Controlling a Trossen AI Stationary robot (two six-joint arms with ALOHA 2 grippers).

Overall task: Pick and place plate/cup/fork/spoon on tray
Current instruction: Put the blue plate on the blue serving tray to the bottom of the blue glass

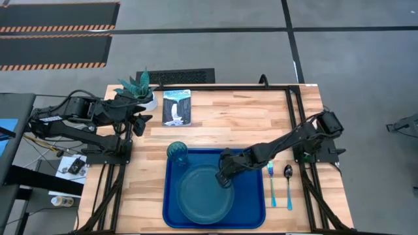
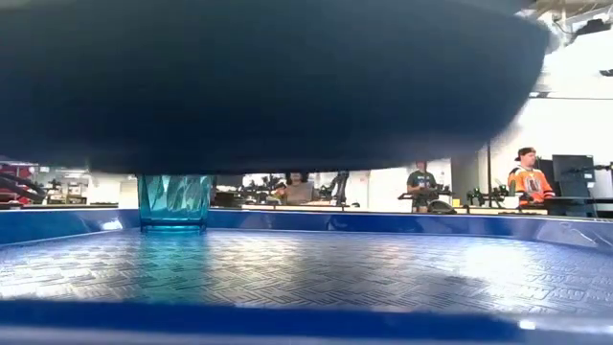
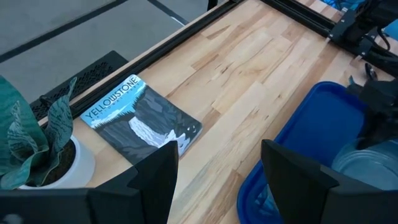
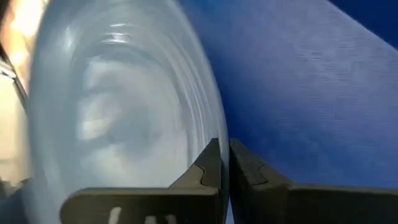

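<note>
The teal-blue plate (image 1: 206,194) hangs over the royal-blue tray (image 1: 251,210); in the low view its dark underside (image 2: 287,86) is above the tray floor (image 2: 306,273) with a gap between. My right gripper (image 1: 225,175) is shut on the plate's rim. The teal-green cup (image 1: 177,152) stands upright on its base in the tray's far left corner, as the low view (image 2: 174,201) also shows. The fork (image 1: 271,184) and the spoon (image 1: 289,184) lie flat on the table right of the tray. My left gripper (image 3: 217,162) is open and empty, above the table's far left. My right gripper pinches the plate's raised rim (image 4: 214,127) between its two fingers, at the plate's far right edge (image 1: 222,177). The fingers come slanting down from the table's far right. The plate is lifted clear of the tray, roughly level over its middle.
A printed booklet (image 1: 176,108) lies at the table's far side, beside a white pot with a green plant (image 1: 138,88) at the far left corner. Bare wood lies between the booklet and the tray. People sit and stand in the room beyond (image 2: 527,177).
</note>
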